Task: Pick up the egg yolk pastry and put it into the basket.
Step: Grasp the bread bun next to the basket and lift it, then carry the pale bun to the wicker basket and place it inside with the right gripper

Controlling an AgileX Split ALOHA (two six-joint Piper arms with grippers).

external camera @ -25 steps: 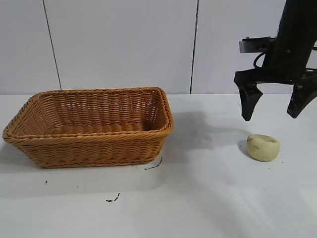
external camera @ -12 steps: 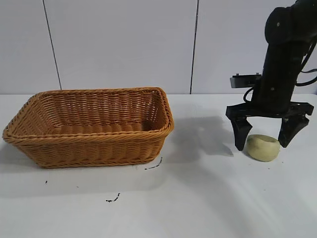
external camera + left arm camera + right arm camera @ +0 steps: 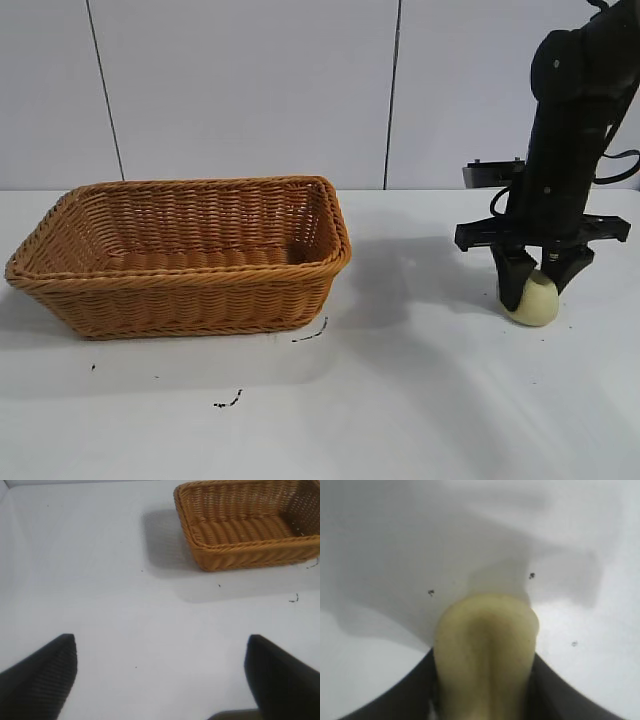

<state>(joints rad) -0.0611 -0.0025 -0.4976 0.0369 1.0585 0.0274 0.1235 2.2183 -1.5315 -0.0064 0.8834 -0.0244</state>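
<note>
The egg yolk pastry [image 3: 536, 303], a pale yellow-green lump, rests on the white table at the right. My right gripper [image 3: 537, 292] comes down from above and is shut on it, one black finger against each side. In the right wrist view the pastry [image 3: 485, 650] is squeezed narrow between the two fingers [image 3: 415, 685]. The orange-brown wicker basket [image 3: 180, 295] stands at the left with nothing in it, well apart from the pastry. The left gripper [image 3: 161, 639] hangs open over bare table, with the basket [image 3: 240, 555] farther off in its view.
Small black marks lie on the table in front of the basket [image 3: 228, 403] and by its near right corner [image 3: 312, 334]. A pale panelled wall [image 3: 250, 90] closes the back. Bare white table lies between basket and pastry.
My right gripper came down from above the pastry to table level and its fingers closed in from wide apart onto the pastry's sides. The basket has not moved.
</note>
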